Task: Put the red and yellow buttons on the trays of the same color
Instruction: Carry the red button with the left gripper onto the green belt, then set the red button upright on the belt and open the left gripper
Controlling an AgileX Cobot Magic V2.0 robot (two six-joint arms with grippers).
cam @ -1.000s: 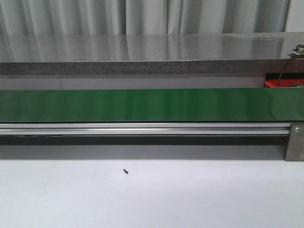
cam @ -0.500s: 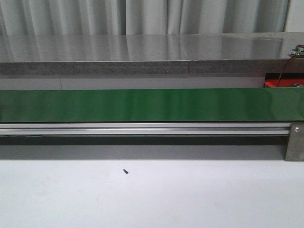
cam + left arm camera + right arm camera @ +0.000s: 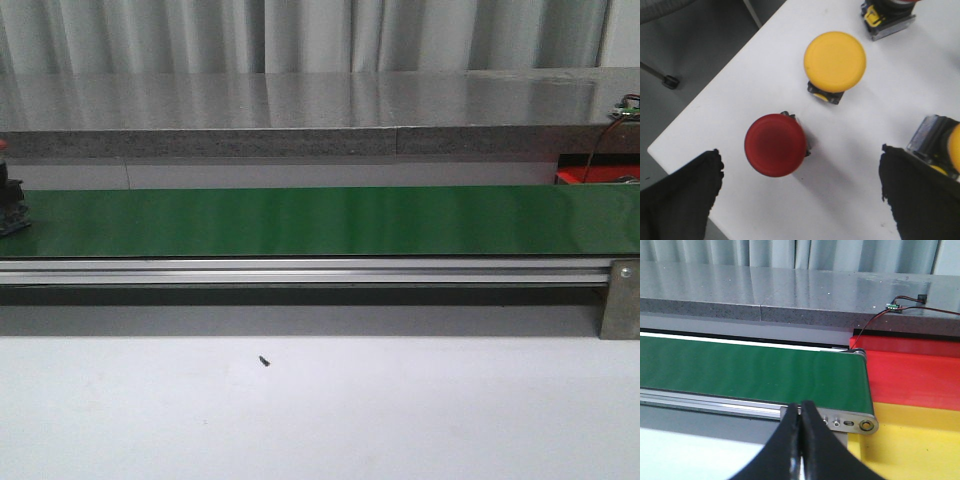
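My left claw point(image 3: 800, 195) hangs wide over the red button point(image 3: 775, 145), ready to straddle it; my right claw point(image 3: 801, 440) waits pinched, empty, beside the trays.

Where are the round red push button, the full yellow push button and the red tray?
round red push button point(image 3: 775, 145), left wrist view, cap centre
full yellow push button point(image 3: 835, 61), left wrist view, cap centre
red tray point(image 3: 912, 375), right wrist view, floor

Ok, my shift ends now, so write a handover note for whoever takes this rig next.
Left gripper: open, empty, hovering over a red button on the white table; a yellow button stands beside it.
Right gripper: shut, empty, near the conveyor belt end.
Red tray and yellow tray: nothing visible on them.
One button is on the belt's left edge.
Done: nothing sorted. Left: everything.
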